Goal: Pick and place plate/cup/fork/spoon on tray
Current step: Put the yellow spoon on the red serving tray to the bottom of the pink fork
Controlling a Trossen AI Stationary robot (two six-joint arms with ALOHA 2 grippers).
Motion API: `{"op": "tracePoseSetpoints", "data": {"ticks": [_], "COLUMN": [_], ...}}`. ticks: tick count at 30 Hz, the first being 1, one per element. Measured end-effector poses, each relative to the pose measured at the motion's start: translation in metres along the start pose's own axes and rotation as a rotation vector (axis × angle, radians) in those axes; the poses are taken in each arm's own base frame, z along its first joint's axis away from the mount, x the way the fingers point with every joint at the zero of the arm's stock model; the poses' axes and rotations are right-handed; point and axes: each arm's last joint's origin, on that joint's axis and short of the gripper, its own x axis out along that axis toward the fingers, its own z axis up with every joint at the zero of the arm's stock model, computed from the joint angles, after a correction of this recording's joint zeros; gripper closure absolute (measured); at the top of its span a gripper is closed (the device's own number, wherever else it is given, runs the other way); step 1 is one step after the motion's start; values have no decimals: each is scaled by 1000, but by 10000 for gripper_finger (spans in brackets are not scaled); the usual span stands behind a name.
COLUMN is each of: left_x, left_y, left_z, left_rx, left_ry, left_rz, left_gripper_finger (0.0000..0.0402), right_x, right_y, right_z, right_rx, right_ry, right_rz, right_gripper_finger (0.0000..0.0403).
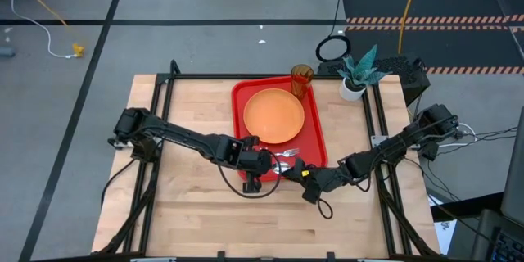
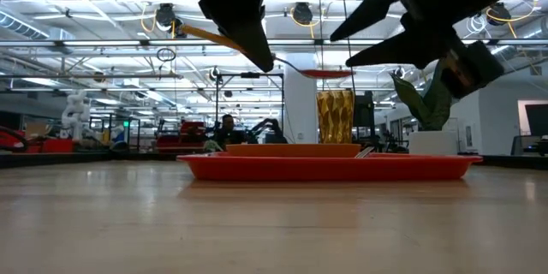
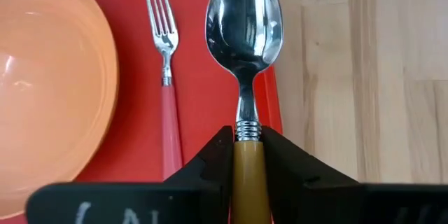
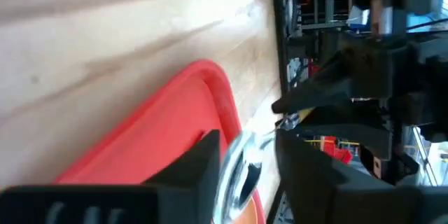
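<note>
The red tray [image 1: 246,94] holds the orange plate [image 1: 273,115] and the amber cup [image 1: 301,80] at its far right corner. The pink-handled fork [image 3: 166,77] lies flat on the tray beside the plate. My left gripper [image 1: 266,164] is shut on the orange-handled spoon [image 3: 245,28] above the tray's near edge. My right gripper [image 1: 301,172] is open just right of it. Its fingers [image 4: 203,161] stand on either side of the spoon's bowl [image 4: 241,171] without plainly touching it. My left gripper pinches the spoon's orange handle at its end next to the metal neck [image 3: 248,161] between its two fingers. The spoon sticks out to the right, crosswise to the fingers. It is lifted clear, bowl hollow up [image 2: 325,73], above the tray's near rim.
A white pot with a teal plant [image 1: 356,74] stands at the table's far right, beside the cup. A black ring [image 1: 333,48] lies just beyond the far edge. Bare wood stretches left of the tray and along the near edge.
</note>
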Motion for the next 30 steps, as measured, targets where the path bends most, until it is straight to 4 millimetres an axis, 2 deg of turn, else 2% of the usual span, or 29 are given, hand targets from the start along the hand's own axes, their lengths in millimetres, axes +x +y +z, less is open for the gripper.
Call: {"op": "tracePoseSetpoints", "data": {"ticks": [5,9,13,18,22,25,30], "left_x": [0,-1,-1,4,18,34,68], "left_y": [0,-2,-2,-3,-7,-10,-11], "left_z": [2,5,9,15,21,25,24], "left_rx": [-4,-10,-18,-19,-22,-32,-35], "left_ry": [-24,-68,-103,-167,-221,-265,-261], "left_rz": [25,54,56,76,76,73,83], "left_gripper_finger": [349,339,336,348,339,334,349], "right_x": [-7,-13,-21,-35,-53,-68,-94], "right_y": [-3,-5,-3,-1,-3,-8,-24], "right_z": [11,19,26,37,44,48,46], "right_rx": [60,88,95,86,105,174,421], "right_ry": [43,106,172,269,317,287,214], "right_rz": [-109,-207,-266,-352,-409,-440,-514], "right_gripper_finger": [214,185,175,182,192,199,211]}}
